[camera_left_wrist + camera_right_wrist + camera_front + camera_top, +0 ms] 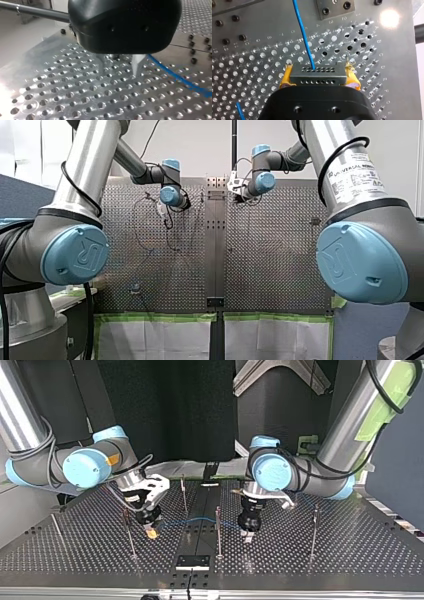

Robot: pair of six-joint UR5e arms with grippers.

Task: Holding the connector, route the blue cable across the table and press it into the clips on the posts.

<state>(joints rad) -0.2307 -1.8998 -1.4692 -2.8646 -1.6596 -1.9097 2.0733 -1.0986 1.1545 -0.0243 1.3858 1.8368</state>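
Observation:
In the right wrist view my right gripper (318, 71) is shut, its yellow pads (285, 78) clamping a grey connector (318, 76) by its ends. The blue cable (303, 35) leaves the connector and runs ahead over the perforated table. In the top view this gripper (151, 530) hangs low at the left, and the cable (200, 520) stretches from it past a thin post (218, 530) toward my left gripper (247, 534). My left gripper (119, 72) stands open just above the table, with nothing between its metal fingers (136, 65). The cable (175, 75) lies beside it.
Several thin clip posts stand on the table in the top view, among them a far middle post (184, 492), a near left post (129, 532) and a right post (314, 530). A black plate (192, 561) sits at the near middle edge. A bolted metal block (335, 7) lies ahead of my right gripper.

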